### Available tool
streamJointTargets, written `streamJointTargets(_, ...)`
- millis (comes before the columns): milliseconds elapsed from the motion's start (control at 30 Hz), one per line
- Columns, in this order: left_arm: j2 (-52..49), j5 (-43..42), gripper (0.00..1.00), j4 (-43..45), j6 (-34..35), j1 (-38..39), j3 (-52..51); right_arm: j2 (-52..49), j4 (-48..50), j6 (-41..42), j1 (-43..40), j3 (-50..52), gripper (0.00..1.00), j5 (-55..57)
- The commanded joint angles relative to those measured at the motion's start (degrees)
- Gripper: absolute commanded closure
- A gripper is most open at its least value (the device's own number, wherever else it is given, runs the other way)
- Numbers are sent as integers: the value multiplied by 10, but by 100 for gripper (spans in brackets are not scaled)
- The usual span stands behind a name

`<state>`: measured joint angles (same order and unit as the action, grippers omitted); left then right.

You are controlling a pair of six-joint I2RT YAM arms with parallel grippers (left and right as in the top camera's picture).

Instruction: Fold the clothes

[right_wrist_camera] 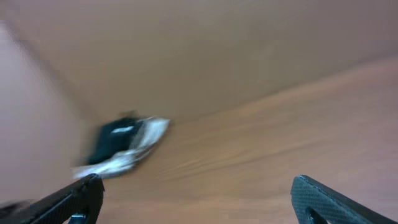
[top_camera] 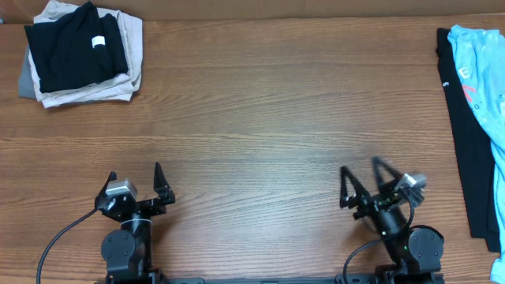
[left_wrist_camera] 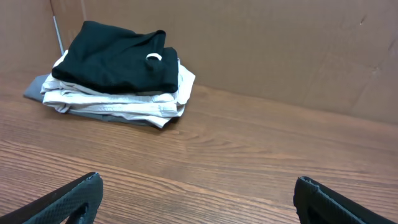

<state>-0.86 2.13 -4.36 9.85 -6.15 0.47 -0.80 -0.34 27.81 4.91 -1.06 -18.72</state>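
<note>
Far left sits a folded stack point(top_camera: 79, 51); T-shirt point(top_camera: 481, 55) lies far right.

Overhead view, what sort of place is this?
Probably a robot lab bench for folding laundry: a wooden table backed by cardboard, a stack of folded clothes, and a sky-blue T-shirt lying loose at the edge.
</note>
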Motion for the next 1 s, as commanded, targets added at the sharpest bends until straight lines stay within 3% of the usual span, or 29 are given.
streamJointTargets(0, 6, -7, 0, 1, -15, -5, -2, 6, 4, 250, -2, 6, 0, -163)
streamJointTargets(100, 6, -7, 0, 1, -15, -5, -2, 6, 18, 324, -2, 6, 0, -162)
streamJointTargets(200, 6, -7, 0, 1, -15, -5, -2, 6, 115, 314, -2, 6, 0, -158)
streamJointTargets(300, 6, -7, 0, 1, -15, -5, -2, 6, 201, 280, -2, -3, 0, -121)
streamJointTargets(400, 6, -7, 0, 1, -15, -5, -2, -1, 195, 237, -2, -38, 0, -49)
streamJointTargets(533, 6, -7, 0, 1, -15, -5, -2, -51, 160, 109, -2, -114, 0, 29)
streamJointTargets(667, 6, -7, 0, 1, -15, -5, -2, -187, 72, -20, -2, -245, 0, 152)
streamJointTargets(833, 6, -7, 0, 1, -15, -5, -2, -373, 30, -127, -2, -402, 0, 224)
streamJointTargets(967, 6, -7, 0, 1, -15, -5, -2, -541, -69, -203, -7, -556, 0, 327)
